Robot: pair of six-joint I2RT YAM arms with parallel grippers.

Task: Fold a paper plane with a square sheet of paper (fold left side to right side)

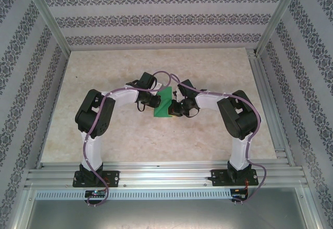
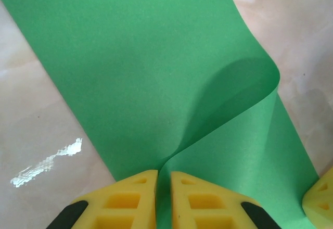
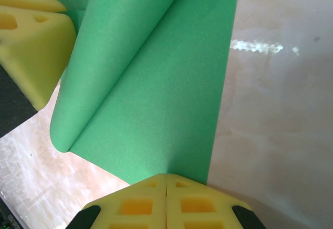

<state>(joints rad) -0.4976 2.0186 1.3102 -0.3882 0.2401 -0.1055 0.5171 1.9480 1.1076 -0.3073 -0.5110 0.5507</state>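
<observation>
Thin bright green square sheet of paper (image 1: 165, 104) sat lifted at the middle of the pale marbled table (image 1: 130, 145).
I saw my left gripper (image 2: 164, 179) and right gripper (image 3: 166, 179) each at its edge, one flap curling over.

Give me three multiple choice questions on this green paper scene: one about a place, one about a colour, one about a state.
1. Where is the square sheet of paper?
A. far left corner
B. middle of the table, between left pincer and right pincer
C. on the near rail

2. What colour are the pincer fingers?
A. yellow
B. blue
C. red

3. How is the sheet shaped?
A. lying fully flat
B. curled over in a rounded bend
C. crumpled into a ball

Answers:
1. B, the top view shows it centred between the arms.
2. A, both wrist views show yellow fingers.
3. B, one side arcs over with no sharp crease.
</observation>
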